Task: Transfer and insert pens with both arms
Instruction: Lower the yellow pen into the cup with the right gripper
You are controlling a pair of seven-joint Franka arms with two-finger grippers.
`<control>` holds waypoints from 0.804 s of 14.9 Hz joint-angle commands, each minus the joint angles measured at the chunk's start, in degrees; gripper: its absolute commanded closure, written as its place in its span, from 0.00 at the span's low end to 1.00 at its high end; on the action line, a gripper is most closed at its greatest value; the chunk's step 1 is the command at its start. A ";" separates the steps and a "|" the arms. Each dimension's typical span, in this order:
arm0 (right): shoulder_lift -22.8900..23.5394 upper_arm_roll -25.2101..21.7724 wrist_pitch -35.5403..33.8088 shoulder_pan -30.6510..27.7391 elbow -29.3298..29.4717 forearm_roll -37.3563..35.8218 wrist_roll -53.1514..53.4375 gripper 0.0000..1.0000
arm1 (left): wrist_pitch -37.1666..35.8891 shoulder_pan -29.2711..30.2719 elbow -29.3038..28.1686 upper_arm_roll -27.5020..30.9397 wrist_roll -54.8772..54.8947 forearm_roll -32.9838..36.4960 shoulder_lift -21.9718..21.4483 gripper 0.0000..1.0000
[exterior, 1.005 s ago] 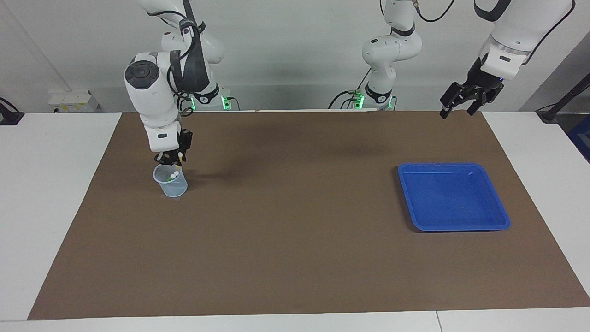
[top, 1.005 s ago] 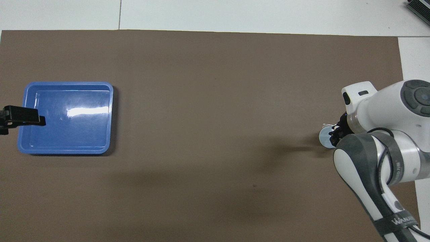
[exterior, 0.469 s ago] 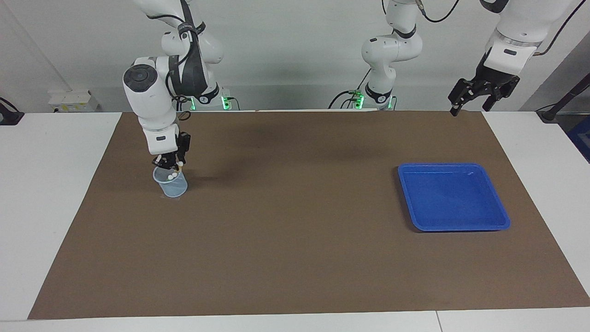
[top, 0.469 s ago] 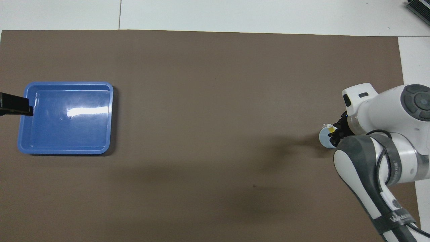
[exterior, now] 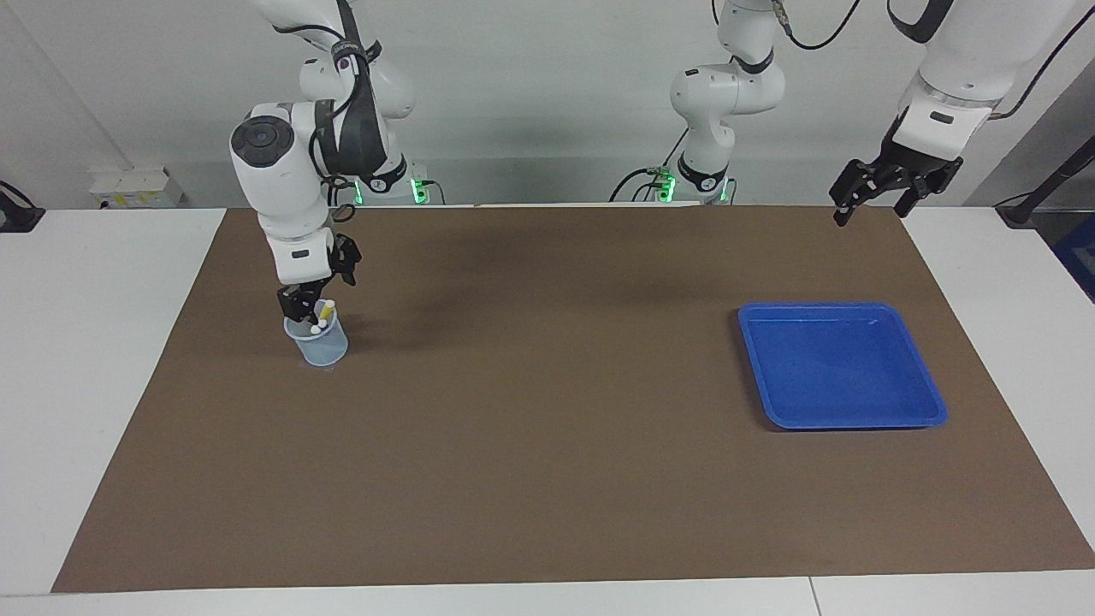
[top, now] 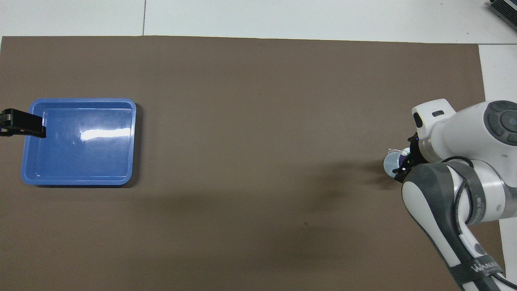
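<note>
A clear plastic cup point(exterior: 318, 342) stands on the brown mat at the right arm's end of the table. Pens stand in it; a yellow pen point(exterior: 324, 311) with a whitish cap leans out of its mouth. My right gripper point(exterior: 313, 295) hangs just over the cup, open, with its fingers apart from the yellow pen. In the overhead view the right arm covers most of the cup point(top: 389, 163), and only part of its rim, a white pen tip and a purple one show. My left gripper point(exterior: 873, 198) waits open and empty, high over the mat's edge at the left arm's end.
A blue tray point(exterior: 843, 368) with nothing in it lies on the mat toward the left arm's end, also seen from overhead point(top: 80, 141). One left finger point(top: 24, 123) overlaps the tray's edge in the overhead view. White table borders the mat.
My right gripper opened and rose a little, leaving the yellow pen standing in the cup. The left gripper lifted and drifted slightly toward its own end of the table.
</note>
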 commanded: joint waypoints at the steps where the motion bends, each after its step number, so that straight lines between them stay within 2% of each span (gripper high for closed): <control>1: -0.97 0.68 -4.60 -0.46 3.33 0.82 1.37 0.00 | -0.95 -2.39 0.98 1.10 0.78 -0.44 -0.02 0.00; 6: -0.97 0.50 -3.74 -0.64 3.95 1.09 4.00 0.00 | 0.98 -2.66 -0.52 0.75 0.78 -0.44 -0.38 0.00; 8: -0.79 0.50 -3.65 -0.81 6.92 1.61 4.10 0.00 | 2.82 -2.93 -2.36 0.84 0.69 -0.44 -0.38 0.00; 10: -0.97 0.50 -5.57 -0.55 9.56 4.16 6.45 0.00 | 3.79 -2.84 -2.72 0.84 0.69 -0.44 -0.20 0.00; 12: 0.17 0.41 -10.83 -1.07 13.77 4.16 10.75 0.00 | 3.97 -2.75 -2.72 0.84 0.78 -0.35 -0.02 0.00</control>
